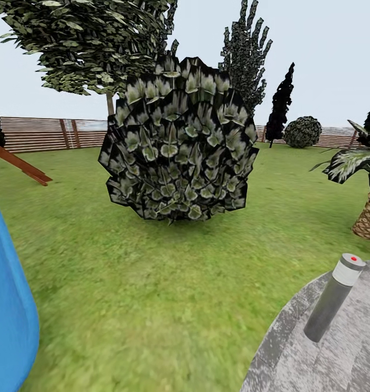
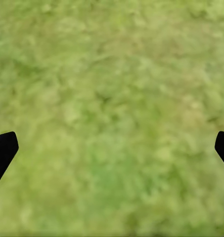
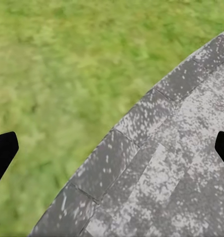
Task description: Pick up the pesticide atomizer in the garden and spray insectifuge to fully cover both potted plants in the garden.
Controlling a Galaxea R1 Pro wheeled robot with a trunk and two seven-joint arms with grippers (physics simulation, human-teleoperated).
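Facing a big leafy bush (image 1: 178, 139) across the lawn (image 1: 141, 305), both pincers are hanging with fingers spread wide over grass and patio (image 3: 171, 168), while one potted plant stands at the right edge, and atomizer and the other potted plant are lying somewhere unseen.

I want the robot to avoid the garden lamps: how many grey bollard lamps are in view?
1. A single grey bollard lamp with a red-dotted cap stands tilted on the round stone patio, at the head view's lower right. More could stand outside the frame or behind the large leafy bush.
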